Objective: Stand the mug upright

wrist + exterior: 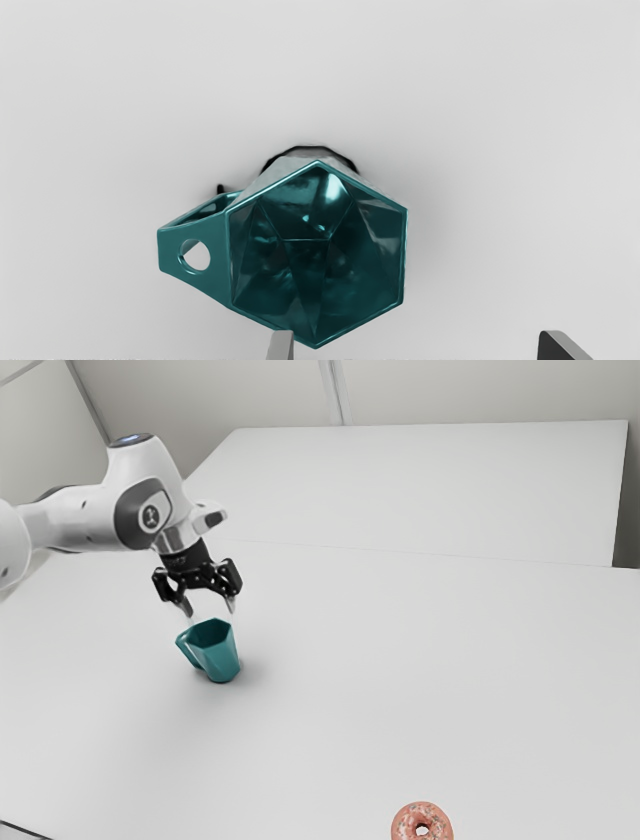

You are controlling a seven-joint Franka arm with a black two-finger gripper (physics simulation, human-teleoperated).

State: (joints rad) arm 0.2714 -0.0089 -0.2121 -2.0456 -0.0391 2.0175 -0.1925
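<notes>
In the exterior view my gripper (211,612) hangs just above the teal mug (217,656), its two fingers apart. The mug rests on the white table with its mouth facing up and its base down; whether it leans slightly I cannot tell. Its handle points to the exterior view's left. From the wrist view, the faceted inside of the mug (320,250) faces the camera, with the handle at one side. My gripper (416,345) is open there, one fingertip overlapping the mug's rim and the other well off to the side, nothing held between them.
A pink sprinkled donut (408,825) lies on the table (400,660), far from the mug, at the exterior view's bottom edge. Behind the arm, the table's far part meets pale walls.
</notes>
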